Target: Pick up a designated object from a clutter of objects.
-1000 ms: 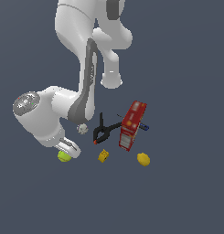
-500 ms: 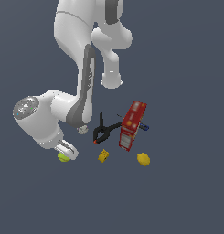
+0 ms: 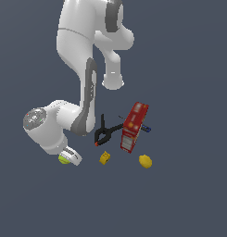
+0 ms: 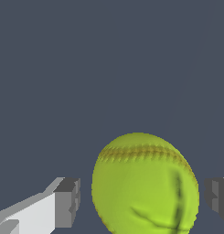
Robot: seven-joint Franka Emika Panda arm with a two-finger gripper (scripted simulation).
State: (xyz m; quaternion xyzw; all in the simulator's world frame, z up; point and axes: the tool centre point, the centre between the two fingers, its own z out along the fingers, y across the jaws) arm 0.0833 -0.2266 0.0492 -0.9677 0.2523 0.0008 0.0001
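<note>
Tennis ball (image 3: 64, 159) is seen at the lower left of the exterior view, partly covered by the gripper (image 3: 71, 156). In the wrist view the ball (image 4: 145, 185) is framed between the spread fingers (image 4: 66, 202), with gaps on both sides. Toward the exterior view's right are found the black clamp (image 3: 105, 132), yellow block (image 3: 104, 158), red box (image 3: 134, 127) and lemon (image 3: 145, 161).

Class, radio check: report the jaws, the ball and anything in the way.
Gripper open, jaws either side of tennis ball, gaps both sides. Ball on the floor, not lifted. Black clamp and yellow block stand apart; nothing between jaws but ball.
</note>
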